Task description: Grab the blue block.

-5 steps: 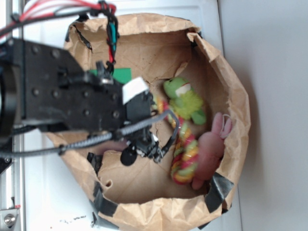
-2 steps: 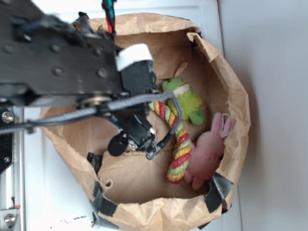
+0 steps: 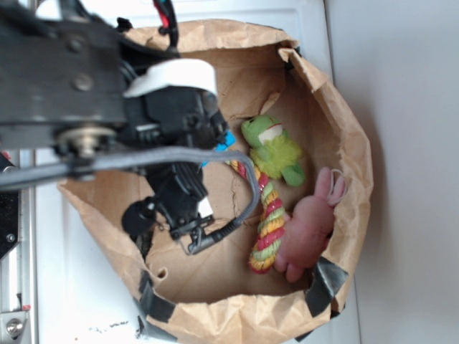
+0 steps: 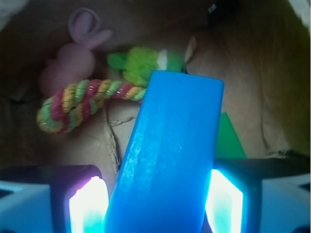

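Note:
The blue block is a smooth bright blue rectangular slab filling the middle of the wrist view, standing up out of my gripper. Both glowing pads press its sides, so the gripper is shut on it, and the block hangs above the bag floor. In the exterior view only a small blue corner of the block shows past the black arm, which hides the fingers.
Everything sits in a brown paper bag with rolled walls. On its floor lie a green block, a striped rope toy, a green plush and a pink bunny.
The arm has risen toward the camera and looms larger. It now covers the green block in the exterior view, and a blue corner of the block shows at its edge.

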